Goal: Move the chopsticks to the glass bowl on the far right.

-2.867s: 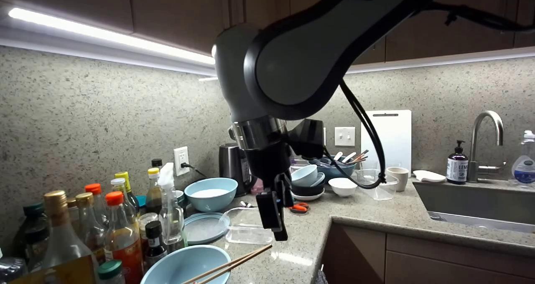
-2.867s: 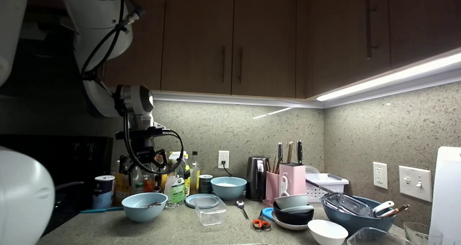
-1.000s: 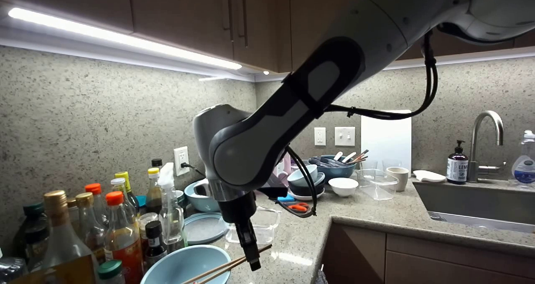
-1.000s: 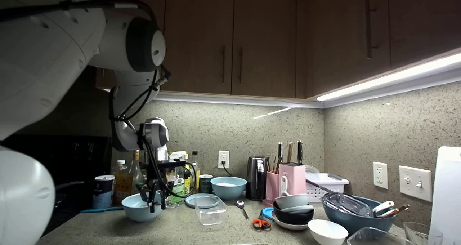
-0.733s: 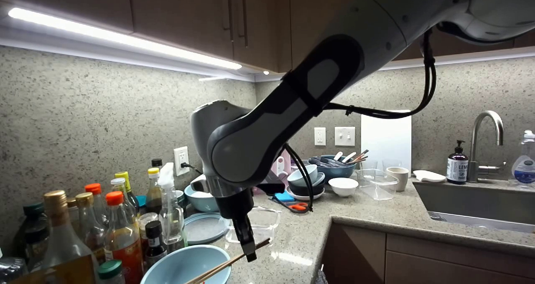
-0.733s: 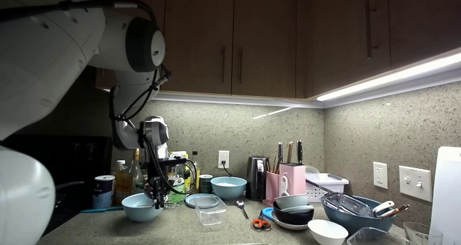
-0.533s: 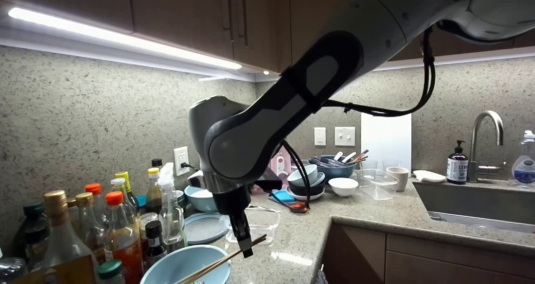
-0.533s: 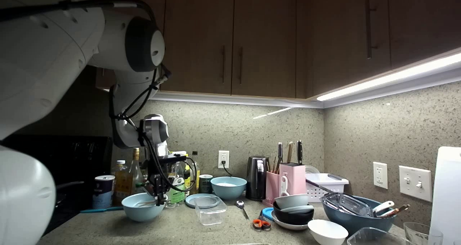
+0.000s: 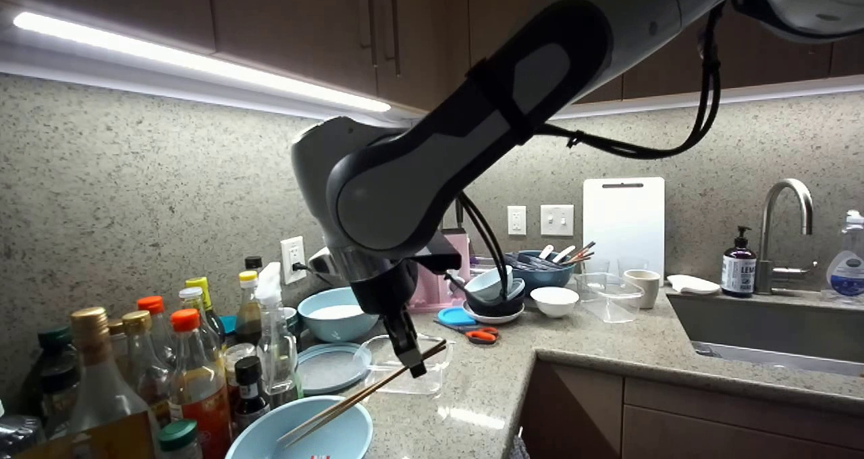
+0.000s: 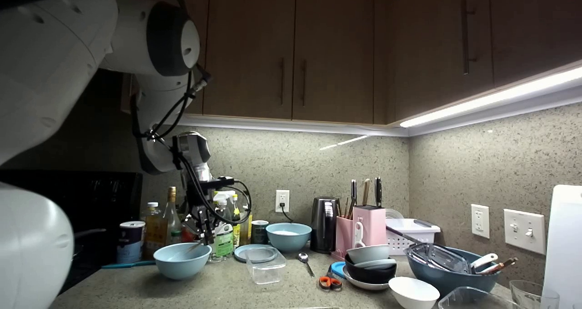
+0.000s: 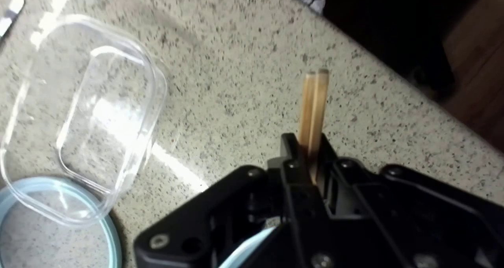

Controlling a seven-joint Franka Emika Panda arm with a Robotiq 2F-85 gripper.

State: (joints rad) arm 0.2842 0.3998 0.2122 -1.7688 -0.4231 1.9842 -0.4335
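The two thin light-brown chopsticks [image 9: 370, 390] slant upward to the right in an exterior view. Their lower ends are inside the outline of a light-blue bowl [image 10: 179, 264]; whether they touch it I cannot tell. My gripper [image 9: 413, 364] is shut on them near their upper ends, above the counter beside that bowl. In the wrist view the chopsticks [image 11: 314, 110] lie side by side and jut out past the black fingertips of the gripper [image 11: 308, 140]. A clear, deep-sided vessel, apparently the glass bowl [image 9: 611, 300], stands at the far right of the dishes, cut off at the bottom edge in an exterior view [image 10: 477, 300].
A clear rectangular dish [image 11: 114, 122] and a blue-rimmed lid [image 9: 334, 368] lie near the gripper. Scissors [image 9: 481, 336], stacked bowls [image 10: 370, 266] and a white bowl [image 9: 555, 302] stand toward the vessel. Bottles [image 9: 199, 371] crowd the wall side.
The gripper came down to the chopsticks and went from open to shut on them. Since then it has risen, lifting their held ends so that they slope more steeply out of the blue bowl.
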